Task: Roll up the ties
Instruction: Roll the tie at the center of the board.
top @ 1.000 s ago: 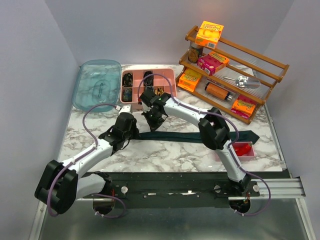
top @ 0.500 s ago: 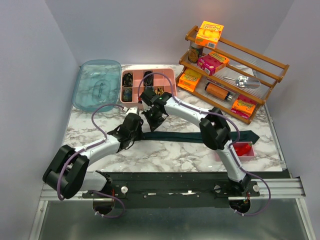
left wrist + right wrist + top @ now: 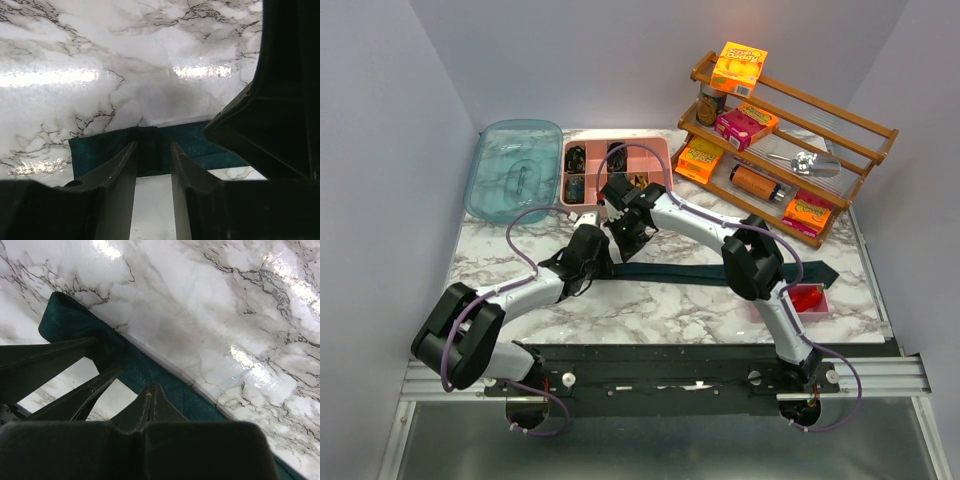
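Note:
A long dark teal tie (image 3: 720, 273) lies flat across the marble table, its wide pointed end (image 3: 820, 272) at the right. My left gripper (image 3: 600, 262) stands open at the narrow end. In the left wrist view its two fingertips rest on the tie (image 3: 100, 150), a gap showing between them around the left gripper (image 3: 154, 145). My right gripper (image 3: 623, 243) is just beyond it. In the right wrist view the right gripper (image 3: 151, 386) is shut, its joined tips just above the tie (image 3: 185, 397) with no fabric between them.
A pink divided tray (image 3: 595, 150) holding small coils stands behind the grippers, with a clear blue lid (image 3: 515, 180) to its left. A wooden rack (image 3: 850, 125) with boxes and a can fills the back right. A small red tray (image 3: 808, 298) sits by the tie's wide end.
My left gripper has slid right to the tie's narrow end and its jaws have opened. The right gripper has stayed shut over the same spot.

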Available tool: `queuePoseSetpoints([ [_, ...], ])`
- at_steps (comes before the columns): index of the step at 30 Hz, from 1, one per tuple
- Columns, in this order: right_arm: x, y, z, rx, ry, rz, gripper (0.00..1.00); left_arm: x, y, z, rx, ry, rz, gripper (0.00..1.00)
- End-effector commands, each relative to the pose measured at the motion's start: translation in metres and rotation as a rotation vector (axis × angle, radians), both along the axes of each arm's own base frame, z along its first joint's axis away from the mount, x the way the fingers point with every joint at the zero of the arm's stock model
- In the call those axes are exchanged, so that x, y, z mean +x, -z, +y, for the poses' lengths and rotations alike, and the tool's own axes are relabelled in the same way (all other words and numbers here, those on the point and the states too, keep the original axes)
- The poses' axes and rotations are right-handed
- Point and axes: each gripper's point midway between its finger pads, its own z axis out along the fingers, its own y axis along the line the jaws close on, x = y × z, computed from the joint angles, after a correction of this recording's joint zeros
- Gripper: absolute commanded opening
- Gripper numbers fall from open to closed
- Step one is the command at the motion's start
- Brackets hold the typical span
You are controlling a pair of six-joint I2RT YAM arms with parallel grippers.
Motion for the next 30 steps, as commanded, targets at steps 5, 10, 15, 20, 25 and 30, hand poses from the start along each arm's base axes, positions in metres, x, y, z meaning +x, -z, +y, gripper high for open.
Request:
queuePoseSetpoints([
  [5, 0.005, -0.015, -0.002, 0.021, -0.005, -0.035, 0.01, 0.000, -0.002, -0.007, -0.059, -0.008, -0.021, 0.29],
  [10, 0.004, -0.012, -0.003, 0.015, -0.005, -0.030, 0.01, -0.004, 0.009, -0.006, -0.067, -0.026, 0.012, 0.03],
  [15, 0.003, -0.013, -0.001, 0.022, -0.010, -0.026, 0.01, -0.007, 0.024, -0.004, -0.043, -0.041, 0.069, 0.00],
  [20, 0.002, -0.014, 0.000, 0.035, -0.025, -0.020, 0.01, -0.011, 0.038, -0.003, -0.013, -0.044, 0.127, 0.00],
  [25, -0.002, -0.020, 0.007, 0.080, -0.046, -0.005, 0.01, -0.008, 0.029, 0.000, -0.002, -0.052, 0.101, 0.00],
  [30, -0.006, -0.025, 0.019, 0.137, -0.060, 0.017, 0.01, -0.004, 0.005, 0.004, -0.017, -0.062, 0.033, 0.00],
])
